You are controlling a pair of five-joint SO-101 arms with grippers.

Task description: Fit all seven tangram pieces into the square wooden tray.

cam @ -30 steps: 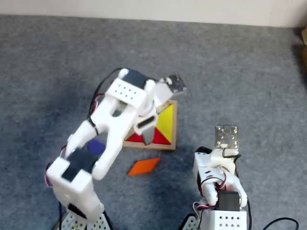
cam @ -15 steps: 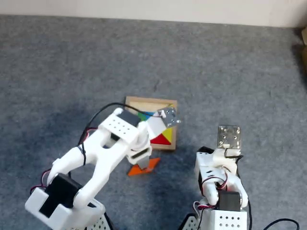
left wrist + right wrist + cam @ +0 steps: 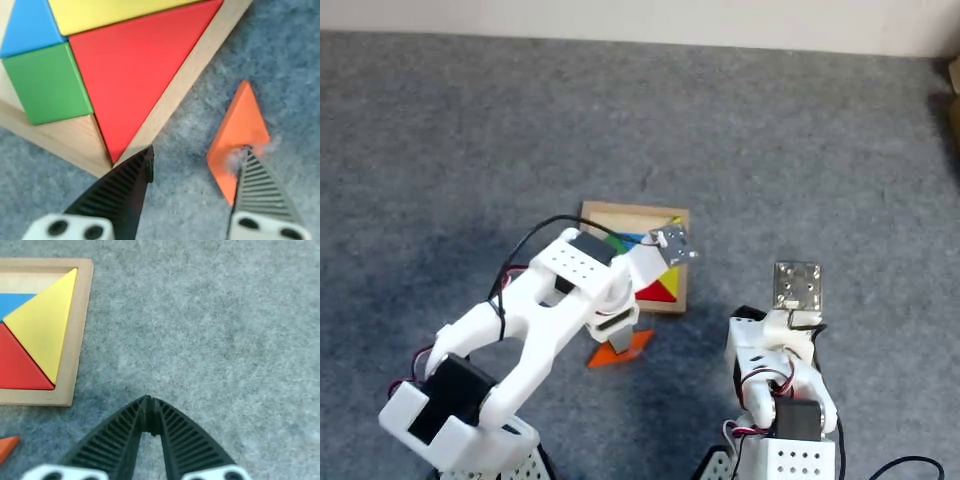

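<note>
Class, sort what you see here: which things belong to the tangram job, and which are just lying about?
Job: wooden tray, red triangle, yellow triangle, blue triangle, green square, orange piece outside the tray, open left hand by it, shut right hand.
Just there: grey carpet, pale wall strip.

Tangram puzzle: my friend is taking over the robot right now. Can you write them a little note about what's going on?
Left gripper: open, low over the carpet beside the tray, one finger at the orange piece.
Right gripper: shut, empty, over carpet apart from the tray.
Done: yellow triangle, red triangle, blue triangle and green square lie in the tray.
To do: the orange piece lies on the carpet outside; the tray shows bare wood beside the green square.
</note>
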